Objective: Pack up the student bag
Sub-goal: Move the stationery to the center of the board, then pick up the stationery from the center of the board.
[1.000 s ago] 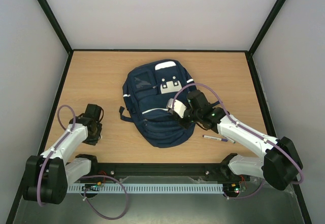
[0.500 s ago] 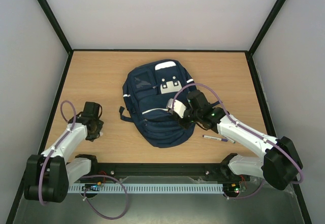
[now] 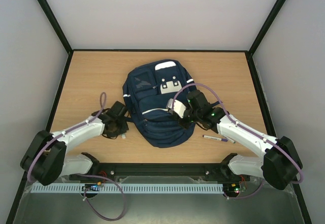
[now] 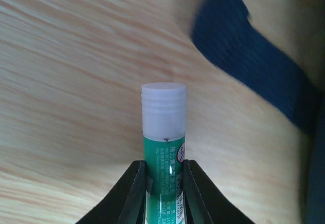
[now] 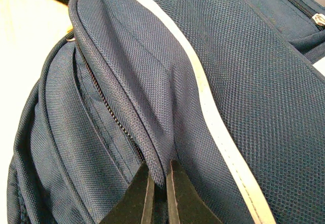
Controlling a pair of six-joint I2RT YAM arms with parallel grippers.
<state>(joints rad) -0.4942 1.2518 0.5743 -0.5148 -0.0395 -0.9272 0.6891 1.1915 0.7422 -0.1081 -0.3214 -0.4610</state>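
Wooden table (image 3: 91,76), student bag (image 3: 152,125) flat at centre, packing looks barely begun.
My left jaws are clamped on a glue stick (image 4: 163,132) beside the bag; my right jaws are pinched shut on its pocket flap; pen (image 3: 216,138) not yet packed.

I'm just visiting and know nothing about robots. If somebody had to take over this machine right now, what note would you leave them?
Grippers: left gripper shut on a green glue stick, over the table beside the student bag; right gripper shut on a fold of the bag next to a zipper.
Done: glue stick picked up, bag held.
Left: put the glue stick in the bag; a pen lying on the table right of the bag likely follows.
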